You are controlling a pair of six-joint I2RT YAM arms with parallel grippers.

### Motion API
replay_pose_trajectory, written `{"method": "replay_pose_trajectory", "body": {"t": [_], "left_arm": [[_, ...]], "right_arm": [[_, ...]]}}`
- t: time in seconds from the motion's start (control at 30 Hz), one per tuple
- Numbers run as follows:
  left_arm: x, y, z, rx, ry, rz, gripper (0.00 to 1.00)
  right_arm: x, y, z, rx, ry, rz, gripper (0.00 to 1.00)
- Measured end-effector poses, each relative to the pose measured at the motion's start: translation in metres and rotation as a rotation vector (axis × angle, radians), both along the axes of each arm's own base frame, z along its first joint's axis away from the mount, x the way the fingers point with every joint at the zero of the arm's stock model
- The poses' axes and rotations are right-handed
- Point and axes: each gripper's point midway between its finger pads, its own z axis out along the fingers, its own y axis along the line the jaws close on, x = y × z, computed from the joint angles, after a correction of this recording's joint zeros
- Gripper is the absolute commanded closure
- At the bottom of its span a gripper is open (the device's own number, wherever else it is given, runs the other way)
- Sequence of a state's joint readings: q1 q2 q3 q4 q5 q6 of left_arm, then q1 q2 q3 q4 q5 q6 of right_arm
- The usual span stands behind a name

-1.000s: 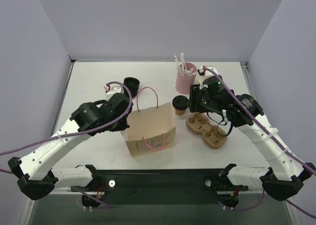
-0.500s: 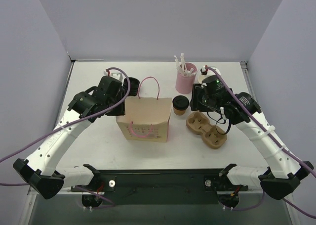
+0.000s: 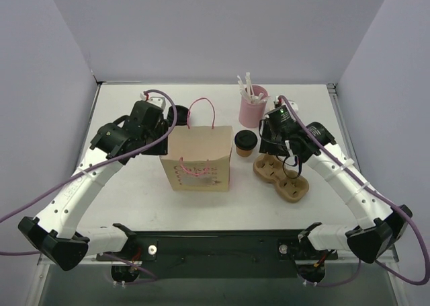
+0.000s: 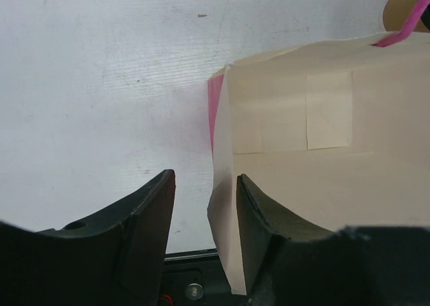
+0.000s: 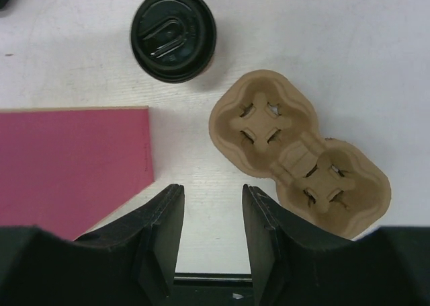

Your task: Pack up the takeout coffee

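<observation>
The takeout coffee (image 3: 244, 142), a small brown cup with a black lid (image 5: 173, 35), stands on the table between the paper bag (image 3: 198, 159) and the cup carrier (image 3: 281, 177). The bag is tan with pink handles and stands upright. My left gripper (image 3: 163, 146) is at its upper left edge. In the left wrist view the gripper (image 4: 205, 181) is open, with the bag's wall edge (image 4: 223, 185) standing loose between the fingers, close to the right one. My right gripper (image 5: 211, 192) hovers open and empty over bare table, the cup ahead of it and the bag's pink side (image 5: 67, 165) to its left.
A two-slot cardboard carrier (image 5: 295, 158) lies right of the cup. A pink holder of straws (image 3: 252, 107) stands at the back. A stack of black lids (image 3: 180, 114) sits behind the bag, partly hidden by the left arm. Walls enclose three sides.
The bag has gone from leaning open toward the front to standing upright, shifted slightly left. My left gripper has opened off its edge. The right arm has moved down toward the table.
</observation>
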State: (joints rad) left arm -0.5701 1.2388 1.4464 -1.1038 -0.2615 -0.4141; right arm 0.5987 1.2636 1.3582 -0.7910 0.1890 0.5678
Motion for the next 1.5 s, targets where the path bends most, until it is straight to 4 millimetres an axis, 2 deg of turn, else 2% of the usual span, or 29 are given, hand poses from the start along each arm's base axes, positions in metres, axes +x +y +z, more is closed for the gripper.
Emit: {"method": "replay_pose_trajectory", "body": {"t": [0.1, 0.2, 0.43, 0.53, 0.77, 1.27, 1.5], "left_arm": [[0.003, 0.001, 0.001, 0.003, -0.008, -0.003, 0.42], [0.004, 0.001, 0.004, 0.0, -0.024, -0.015, 0.39], [-0.001, 0.0, 0.02, -0.043, -0.077, -0.039, 0.35], [-0.002, 0.001, 0.022, -0.043, -0.086, -0.039, 0.34], [0.001, 0.009, 0.024, -0.007, -0.105, -0.019, 0.32], [0.003, 0.015, 0.025, 0.019, -0.119, 0.003, 0.31], [0.004, 0.017, 0.025, 0.046, -0.131, 0.006, 0.31]], "right_arm": [[0.005, -0.012, -0.019, -0.02, 0.041, -0.07, 0.55], [0.007, -0.027, -0.046, -0.037, 0.1, -0.151, 0.47], [-0.006, -0.065, -0.112, -0.036, 0.221, -0.361, 0.46], [-0.011, -0.076, -0.129, -0.018, 0.255, -0.44, 0.44], [-0.007, -0.082, -0.141, 0.042, 0.245, -0.551, 0.42], [-0.01, -0.078, -0.166, 0.103, 0.275, -0.617, 0.43], [-0.013, -0.079, -0.169, 0.101, 0.286, -0.629, 0.58]]}}
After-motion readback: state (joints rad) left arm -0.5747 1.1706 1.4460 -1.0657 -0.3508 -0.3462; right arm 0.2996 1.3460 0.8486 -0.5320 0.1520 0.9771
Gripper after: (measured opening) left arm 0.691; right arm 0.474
